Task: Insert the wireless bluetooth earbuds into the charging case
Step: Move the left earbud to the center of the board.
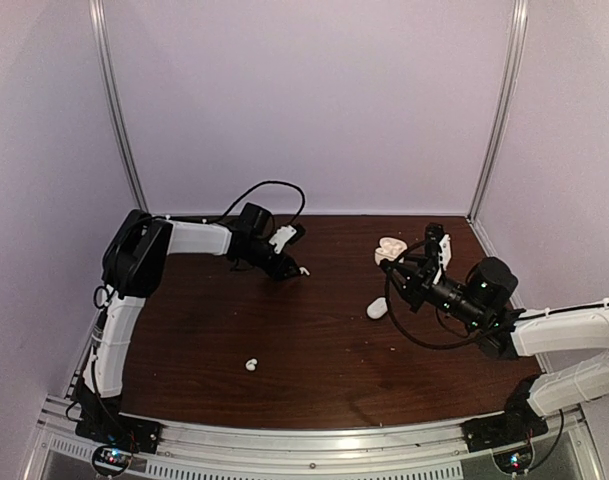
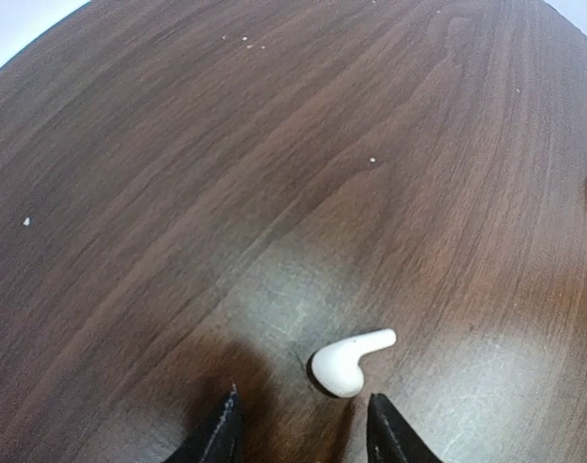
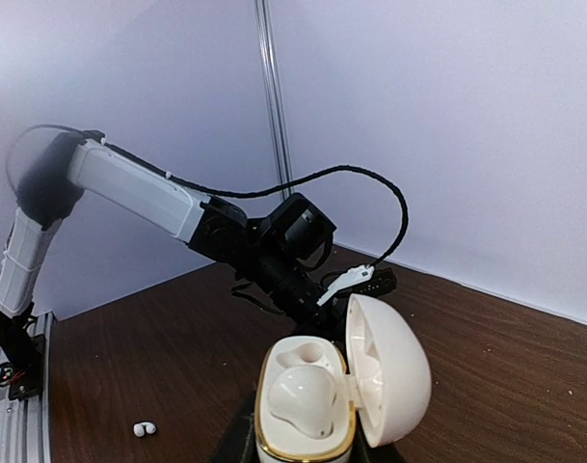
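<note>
**Earbud in play:** one earbud [image 2: 349,359] is lying flat on the table [image 1: 324,340], well apart from the open charging case [image 1: 388,249], out to the case's left going by the overhead.

**Other bud:** a loose earbud [image 1: 251,365] is sitting even further from the case, left and toward the near edge.

**Inside the case:** rounded white shapes are nestling in the wells. I'm guessing at least one bud is seated, but I can't count them.

**Case:** its lid [image 3: 385,381] is standing swung open.

**Right gripper** [image 1: 399,262]**:** it's looking clamped on the base of the case and holding it up. The fingers are mostly hidden underneath, so that's my read of it.

**Left gripper** [image 2: 303,400]**:** the jaws are spread with nothing in them. They're hovering low over the table with the bud just ahead of the gap, nearer one fingertip than the other.

**Step:** I'd say the left arm is lining up the pickup.

**Next move:** it's going to need a nudge forward and sideways so the bud sits square between the fingers, then a gentle squeeze. That glossy little thing could easily squirt out. After that it's a carry over to the case and into a free well.

**View differences:**
- **Left wrist:** this is the only view showing how the bud is lying, head toward the fingers and stem pointing away.
- **Overhead:** the bud is a speck here, but only this view is showing a white pebble [image 1: 377,308] just on the near side of the case, probably a second case.
- **Right wrist:** only this view is looking closely into the wells.
</note>
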Robot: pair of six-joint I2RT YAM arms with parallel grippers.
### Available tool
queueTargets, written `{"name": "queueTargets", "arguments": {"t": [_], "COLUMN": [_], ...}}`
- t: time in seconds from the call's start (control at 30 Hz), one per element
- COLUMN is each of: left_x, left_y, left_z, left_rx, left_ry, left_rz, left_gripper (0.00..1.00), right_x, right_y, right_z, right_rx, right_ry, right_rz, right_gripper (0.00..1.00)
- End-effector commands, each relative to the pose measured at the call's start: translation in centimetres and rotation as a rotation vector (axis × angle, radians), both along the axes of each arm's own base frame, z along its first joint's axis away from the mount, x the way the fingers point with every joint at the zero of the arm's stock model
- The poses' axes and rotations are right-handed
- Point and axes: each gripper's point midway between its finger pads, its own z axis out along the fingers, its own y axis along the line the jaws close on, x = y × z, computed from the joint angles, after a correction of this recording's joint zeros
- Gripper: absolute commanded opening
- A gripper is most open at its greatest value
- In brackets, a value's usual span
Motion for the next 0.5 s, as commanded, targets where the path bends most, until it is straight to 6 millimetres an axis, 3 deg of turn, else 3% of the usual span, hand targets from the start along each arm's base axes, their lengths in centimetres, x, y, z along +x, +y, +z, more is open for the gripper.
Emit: {"name": "queueTargets", "arguments": {"t": [0.0,0.47], "left_x": [-0.2,-0.9], "left_y": [-0.5,-1.9], "left_z": [-1.2,-3.4], "left_rx": [0.033,0.108], "left_ry": [-0.027,-0.055], "left_rz": [-0.073,-0.173], "left_gripper": [0.46,0.41], "right_x": [-0.1,0.1], "right_y": [-0.2,-0.2], "right_z": [0.4,0.4], "right_rx": [0.021,0.020], "right_ry": [-0.014,-0.012], "right_rz": [0.011,0.010], "right_gripper": [0.00,0.00]}}
